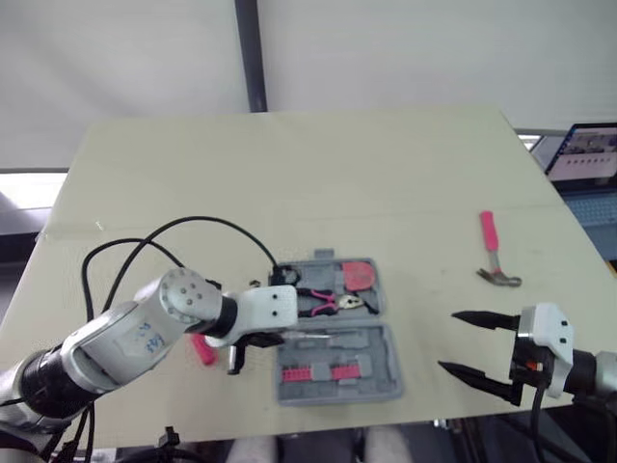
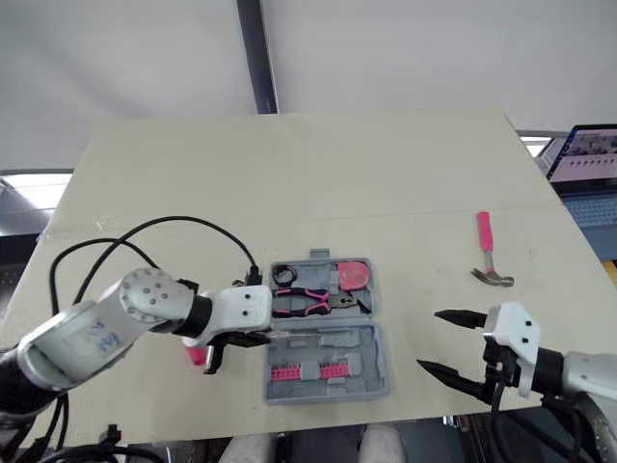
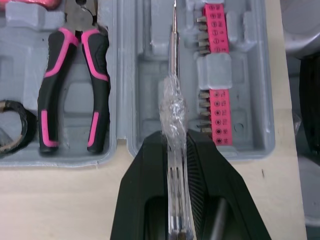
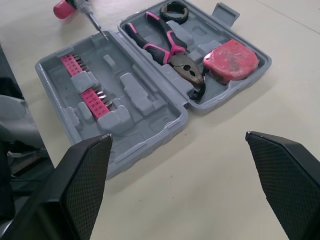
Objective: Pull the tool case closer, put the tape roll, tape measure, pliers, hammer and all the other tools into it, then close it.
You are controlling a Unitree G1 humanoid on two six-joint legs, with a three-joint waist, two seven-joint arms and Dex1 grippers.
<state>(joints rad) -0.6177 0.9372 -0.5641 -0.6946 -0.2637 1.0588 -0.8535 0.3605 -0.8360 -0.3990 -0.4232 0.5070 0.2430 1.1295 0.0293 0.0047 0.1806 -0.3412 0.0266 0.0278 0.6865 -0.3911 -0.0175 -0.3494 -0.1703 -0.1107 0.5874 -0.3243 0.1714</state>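
the tool case (image 1: 366, 342) lies open near the front edge of the table (image 1: 289, 174), in front of the robot, so the pull looks done. in its far half sit the tape roll (image 3: 24, 125), the pliers (image 4: 186, 67) and the red tape measure (image 4: 230, 59). a pink bit strip (image 3: 216, 30) sits in the near half. the left gripper (image 3: 175, 145) pinches a clear-handled screwdriver (image 3: 172, 105) at the case's left side, its shaft reaching over the near half, seemingly about to be laid in. the hammer (image 1: 494, 253) lies on the table well to the right of the case. the right gripper (image 1: 448, 340) hangs spread and empty at the near right. left to do: screwdriver, hammer, closing the case.
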